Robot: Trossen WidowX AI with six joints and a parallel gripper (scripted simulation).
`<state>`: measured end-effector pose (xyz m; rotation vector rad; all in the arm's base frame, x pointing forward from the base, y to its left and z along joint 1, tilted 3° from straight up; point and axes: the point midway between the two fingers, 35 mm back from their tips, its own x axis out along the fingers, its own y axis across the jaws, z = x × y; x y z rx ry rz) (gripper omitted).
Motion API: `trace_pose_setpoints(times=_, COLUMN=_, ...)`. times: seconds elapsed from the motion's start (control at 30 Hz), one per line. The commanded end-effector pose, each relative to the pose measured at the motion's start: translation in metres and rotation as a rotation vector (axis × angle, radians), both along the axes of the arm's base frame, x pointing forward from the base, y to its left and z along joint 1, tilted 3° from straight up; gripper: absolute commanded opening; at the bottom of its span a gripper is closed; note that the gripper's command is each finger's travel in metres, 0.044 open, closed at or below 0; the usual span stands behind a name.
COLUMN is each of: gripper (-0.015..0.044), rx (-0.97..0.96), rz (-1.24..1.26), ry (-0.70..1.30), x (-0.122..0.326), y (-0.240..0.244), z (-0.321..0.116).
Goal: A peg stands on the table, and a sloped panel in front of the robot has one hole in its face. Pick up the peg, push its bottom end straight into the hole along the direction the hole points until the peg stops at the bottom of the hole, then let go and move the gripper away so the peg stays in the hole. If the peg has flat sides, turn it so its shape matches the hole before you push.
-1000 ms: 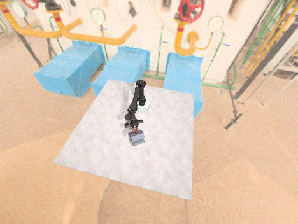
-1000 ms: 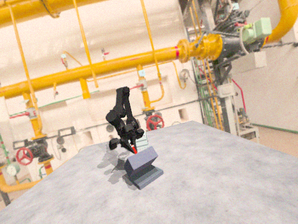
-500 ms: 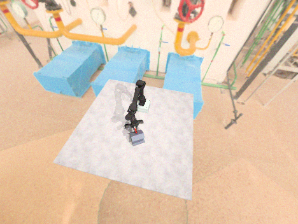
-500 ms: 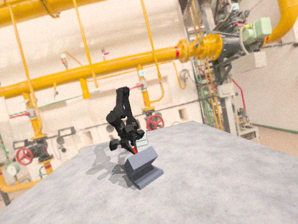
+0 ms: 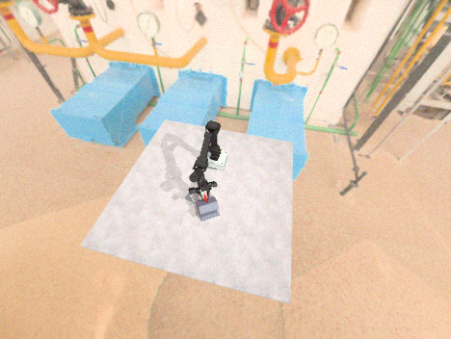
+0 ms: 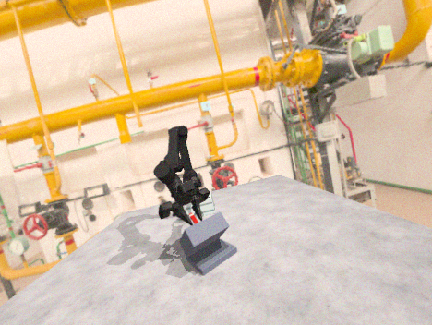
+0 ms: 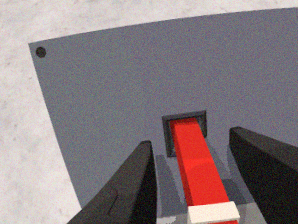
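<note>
A red square peg (image 7: 195, 162) (image 5: 205, 197) (image 6: 195, 220) with a white band leans with the hole direction. In the wrist view its far end is inside the square hole (image 7: 169, 144) of the grey-blue sloped panel (image 7: 110, 90) (image 5: 208, 207) (image 6: 209, 230). A dark gap shows at the hole's left and upper right, and how deep the peg sits is hidden. My gripper (image 7: 190, 143) (image 5: 205, 194) (image 6: 193, 215) is open, with one black finger on each side of the peg and a visible gap to both. The fingertips are close above the panel face.
The panel's stand rests on the grey mottled table (image 5: 251, 231) (image 6: 323, 258). A small pale box (image 5: 219, 161) (image 6: 209, 206) lies near the arm's base, behind the gripper. A dark screw (image 7: 41, 52) marks the panel's upper left corner.
</note>
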<state>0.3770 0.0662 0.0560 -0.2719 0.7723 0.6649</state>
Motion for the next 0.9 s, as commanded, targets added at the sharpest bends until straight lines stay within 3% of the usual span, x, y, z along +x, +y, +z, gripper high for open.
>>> trace_pose_setpoints(times=0.0, gripper=0.0263, rx=-0.001, rz=0.0, ry=-0.001, x=0.0, y=0.0, z=0.0)
trace_pose_setpoints(times=0.23, gripper=0.044, rx=-0.001, rz=-0.001, ry=0.0, x=-0.001, y=-0.002, z=0.003)
trace_pose_setpoints(times=0.87, gripper=0.044, rx=-0.004, rz=-0.004, ry=0.007, x=-0.014, y=-0.018, z=0.026)
